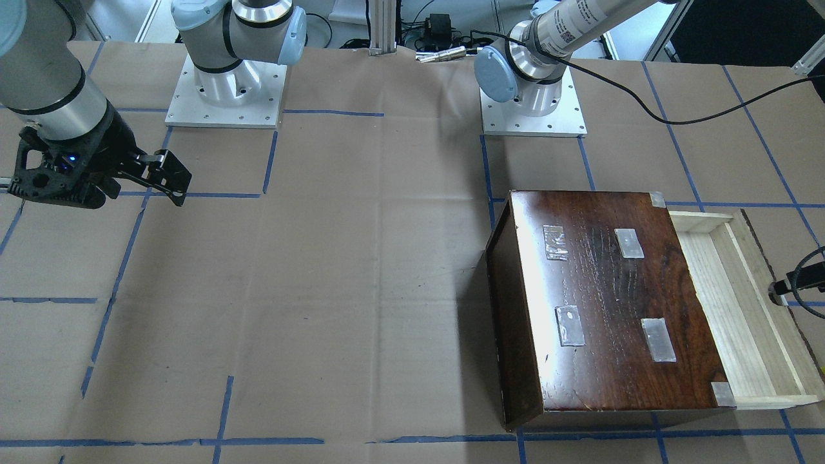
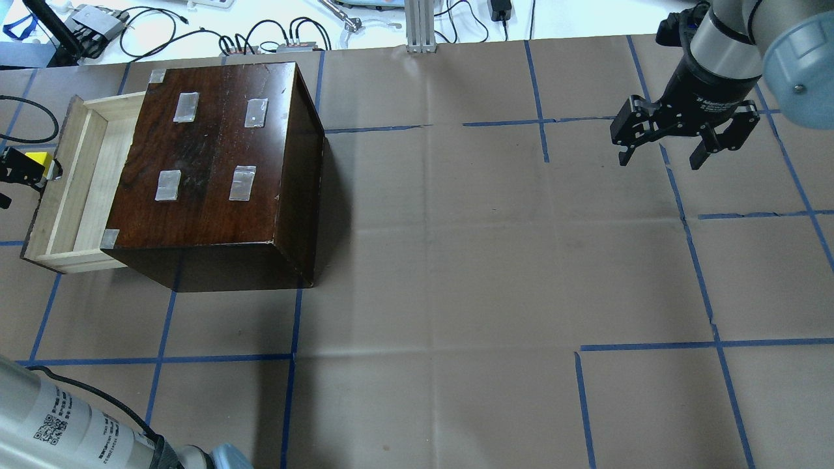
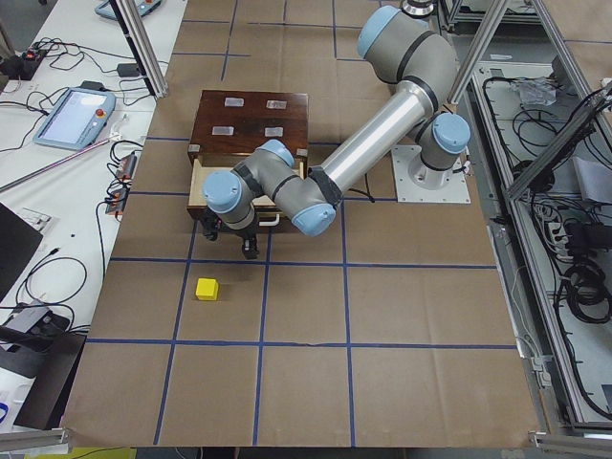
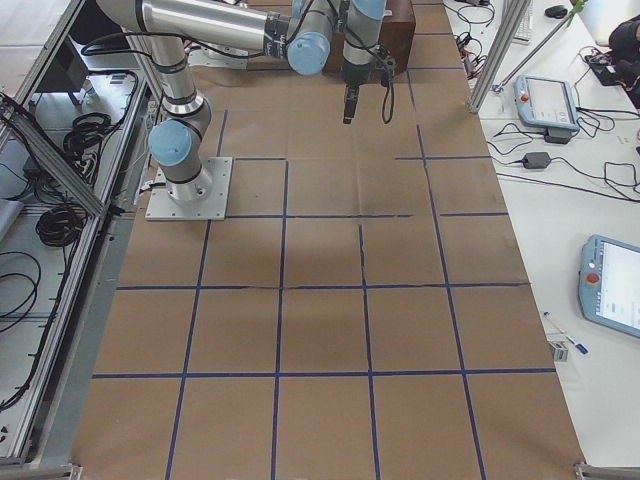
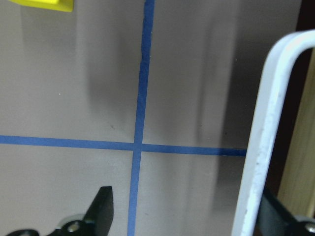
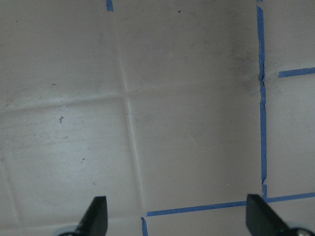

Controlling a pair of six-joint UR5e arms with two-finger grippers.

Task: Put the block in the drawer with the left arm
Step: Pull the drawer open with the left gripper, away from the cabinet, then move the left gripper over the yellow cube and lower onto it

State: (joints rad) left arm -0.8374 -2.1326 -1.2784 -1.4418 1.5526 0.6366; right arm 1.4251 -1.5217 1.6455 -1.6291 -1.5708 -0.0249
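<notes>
The yellow block lies on the paper-covered table, in front of the open drawer; it also shows in the overhead view and at the top edge of the left wrist view. The drawer is pulled out of the dark cabinet, and its pale tray shows no contents. My left gripper is open and hovers just outside the drawer front, with the white handle close to one finger and the block apart from it. My right gripper is open and empty, far across the table.
Blue tape lines grid the brown paper. The cabinet top bears several clear tape patches. A black cable runs from the left arm's base across the table. Both arm bases stand at the robot side.
</notes>
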